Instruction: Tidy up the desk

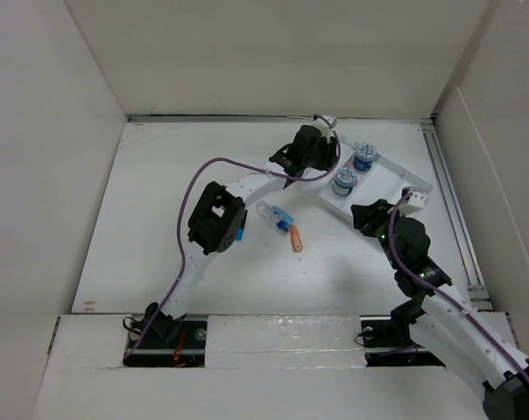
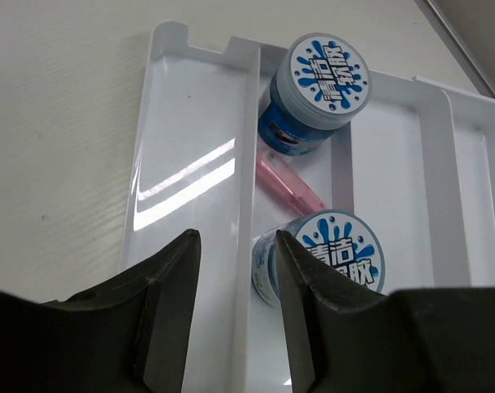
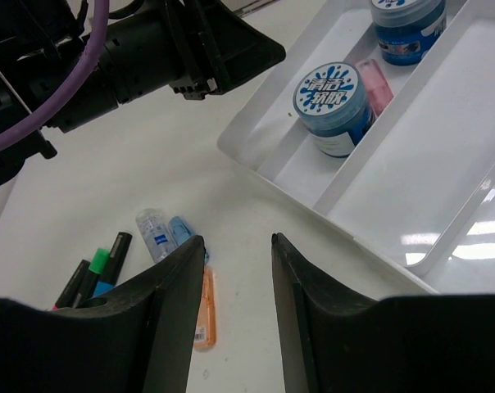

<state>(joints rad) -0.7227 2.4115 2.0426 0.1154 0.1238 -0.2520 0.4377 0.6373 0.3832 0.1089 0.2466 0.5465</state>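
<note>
A glossy white plastic tray (image 1: 393,179), divided into long compartments, is seen at the upper right of the matte white worktop (image 1: 177,192), which fills the centre of the top view between tall panels (image 1: 273,52). In 1 narrow compartment 2 round blue jars (image 2: 313,90) with printed lids are held, with a flat pink item (image 2: 290,184) between them. The left pincer (image 2: 237,246) is spread open, a tray divider seen between its fingers; the right pincer (image 3: 235,246) is likewise open and empty.
</note>
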